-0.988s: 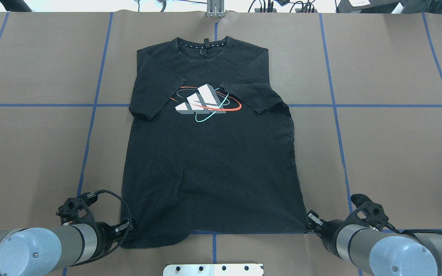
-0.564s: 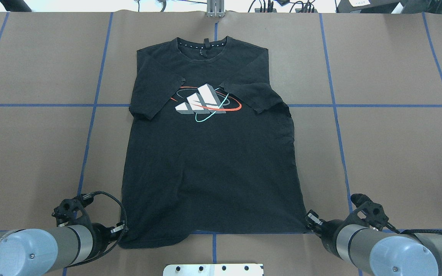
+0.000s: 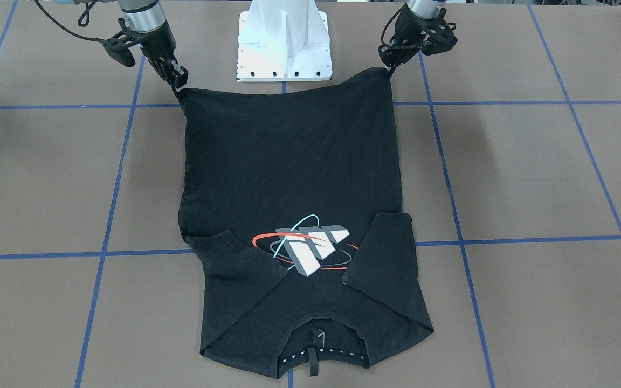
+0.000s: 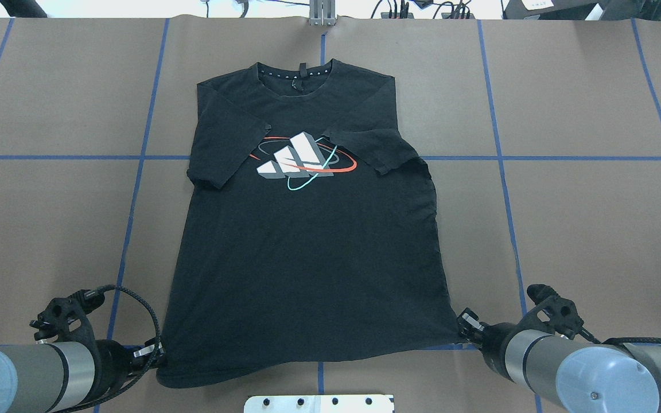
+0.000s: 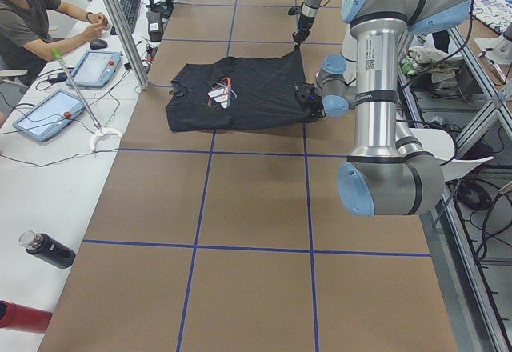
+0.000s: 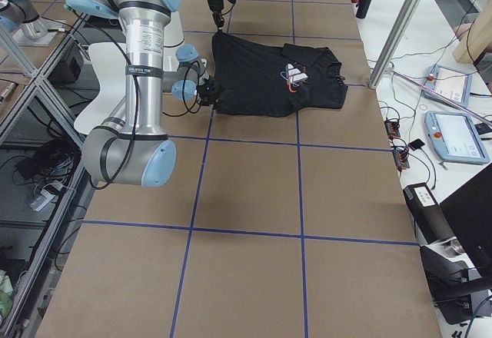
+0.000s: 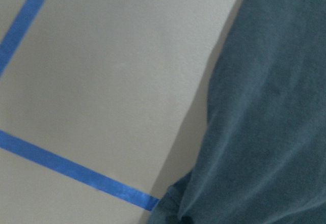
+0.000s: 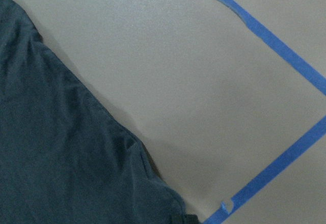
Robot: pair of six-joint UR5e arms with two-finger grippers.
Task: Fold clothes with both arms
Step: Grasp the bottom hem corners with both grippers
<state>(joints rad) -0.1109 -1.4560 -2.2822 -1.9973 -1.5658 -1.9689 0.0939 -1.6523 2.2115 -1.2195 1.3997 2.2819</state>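
Brown paper covers the table (image 4: 566, 229), crossed by blue tape lines (image 4: 502, 172). At the centre of the overhead view lies the black T-shirt (image 4: 307, 258), collar (image 4: 293, 74) toward the top and both sleeves (image 4: 221, 143) folded in beside the graphic (image 4: 302, 160). The left arm (image 4: 15, 376) enters at lower left, the right arm (image 4: 594, 378) at lower right. The left gripper (image 4: 151, 354) and right gripper (image 4: 467, 328) each appear clamped on a hem corner, with the hem stretched between them. The fold probably wants both corners raised together and level, then carried toward the collar without dragging the sleeves open. Nearest the hem is the white pedestal base (image 3: 283, 37); a person (image 5: 32, 16) with tablets (image 5: 94, 68) sits well aside
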